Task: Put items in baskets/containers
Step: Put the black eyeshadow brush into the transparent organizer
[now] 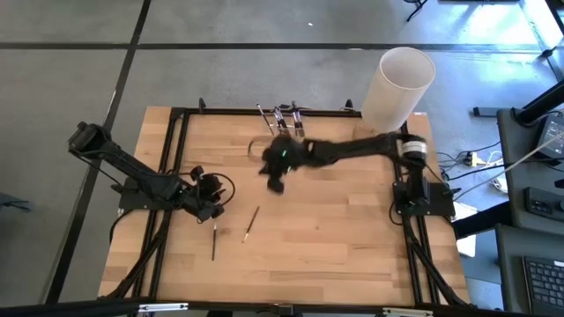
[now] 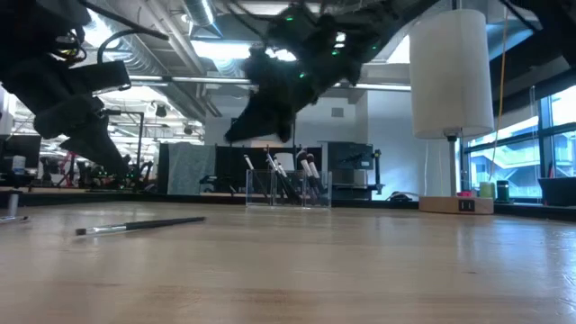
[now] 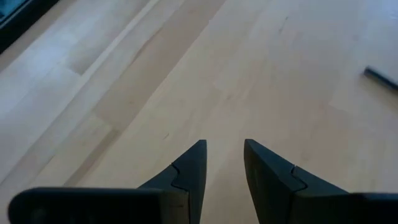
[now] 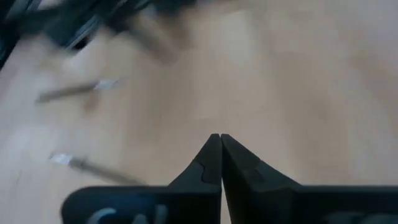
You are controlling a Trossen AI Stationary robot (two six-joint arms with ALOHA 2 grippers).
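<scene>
Two thin dark-handled makeup brushes [image 1: 214, 239] [image 1: 251, 224] lie flat on the wooden table near its middle-left; the low view shows one of them lying flat [image 2: 139, 225]. Several more brushes stand, bristles up, in the clear holder [image 1: 282, 119] [image 2: 288, 187] at the far edge. My right gripper [image 1: 273, 183] [image 4: 220, 149] hovers shut above the table's middle, between the holder and the loose brushes, with nothing between its fingers. My left gripper [image 1: 214, 204] [image 3: 224, 155] is open just above the table at the left, beside the loose brushes, one end of a brush [image 3: 379, 78] showing ahead of it.
A tall white cylinder [image 1: 401, 84] on a tan base stands at the far right corner. Black frame rails [image 1: 181, 158] run along the table's left, right and far sides. Bare wood lies across the near half of the table, except for the two loose brushes at its left.
</scene>
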